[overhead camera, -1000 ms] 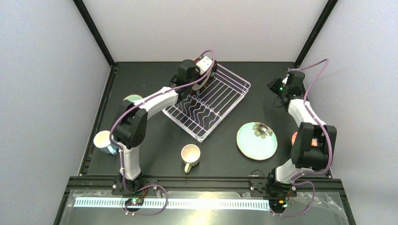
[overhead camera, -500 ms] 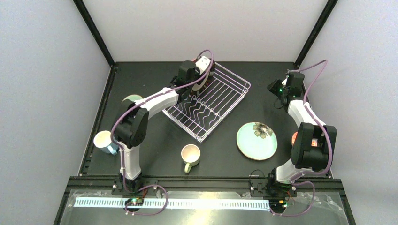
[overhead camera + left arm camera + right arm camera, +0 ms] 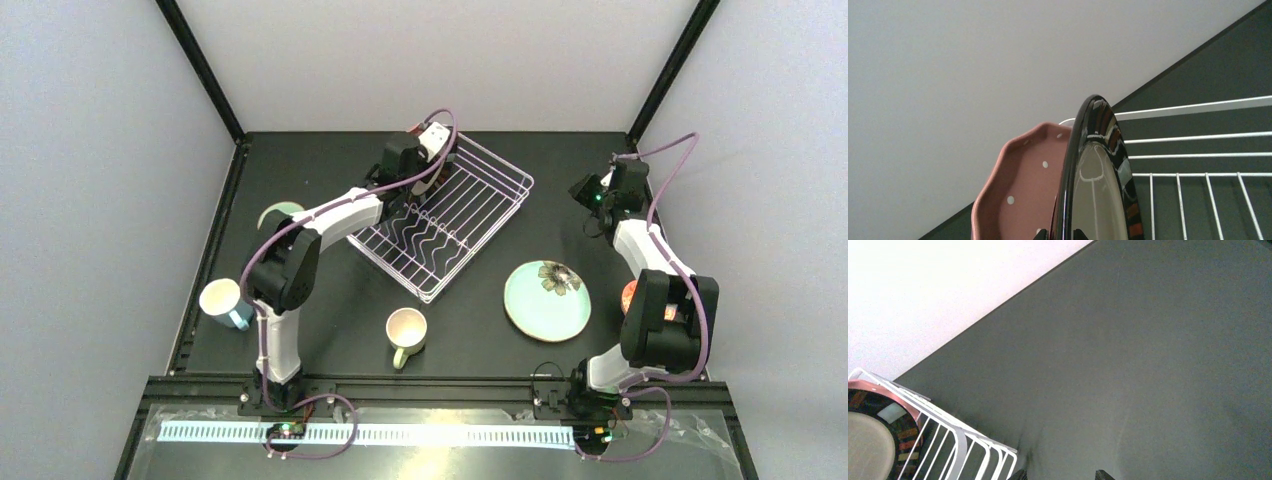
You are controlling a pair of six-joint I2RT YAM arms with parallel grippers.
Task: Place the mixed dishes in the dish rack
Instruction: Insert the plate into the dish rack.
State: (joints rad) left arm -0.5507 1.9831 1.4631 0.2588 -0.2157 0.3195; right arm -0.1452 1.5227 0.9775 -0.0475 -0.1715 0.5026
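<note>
"From above, how far along?"
"Early, I'd say. The cream mug (image 3: 406, 330) at six, the light-blue mug (image 3: 222, 300) at eight, the pale-green bowl (image 3: 282, 212) and the mint flowered plate (image 3: 546, 300) all sit outside the dish rack (image 3: 480, 240)."
"Left wrist?"
"The dark-rimmed plate (image 3: 1098, 190) and pink dotted plate (image 3: 1018, 190) stand racked. The left gripper (image 3: 1059, 234) flanks the dark rim; I can't tell if it's pinching."
"Right wrist?"
"The right gripper (image 3: 1062, 475) is spread and empty. No writing anywhere."

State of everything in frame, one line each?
dish rack: holds two plates
dark-rimmed plate: upright in rack
pink dotted plate: upright in rack, beside it
mint flowered plate: flat on table
cream mug: upright on table
light-blue mug: upright on table
pale-green bowl: on table, partly hidden
left gripper: jaws astride dark-rimmed plate's rim, grip unclear
right gripper: jaws open, empty
</note>
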